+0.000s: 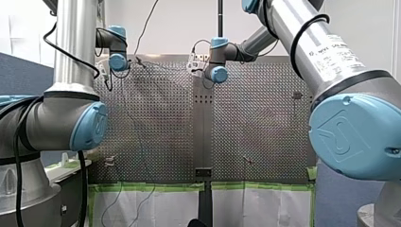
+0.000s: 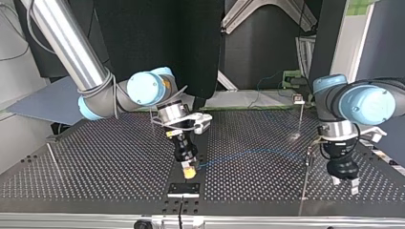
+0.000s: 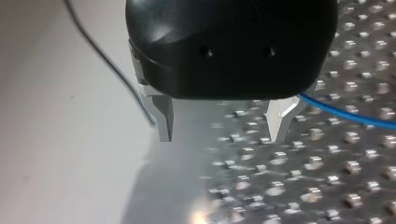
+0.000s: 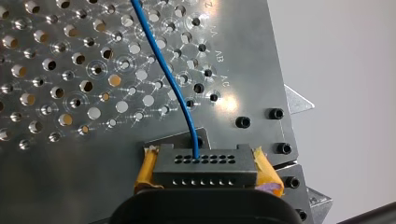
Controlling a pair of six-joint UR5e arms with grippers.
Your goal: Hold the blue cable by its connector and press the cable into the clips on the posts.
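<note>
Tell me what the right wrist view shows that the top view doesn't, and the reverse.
Right wrist only: the black connector and its rows of holes, with the blue cable entering one. Top only: my left hand, open, beside a thin post, and the cable's run across toward that post. Both: my right hand with its yellow pads, the cable, and the perforated table.

Silver arms [image 1: 75, 42], blue caps [image 1: 352, 137], seemingly yellow pads [image 4: 147, 169]
</note>
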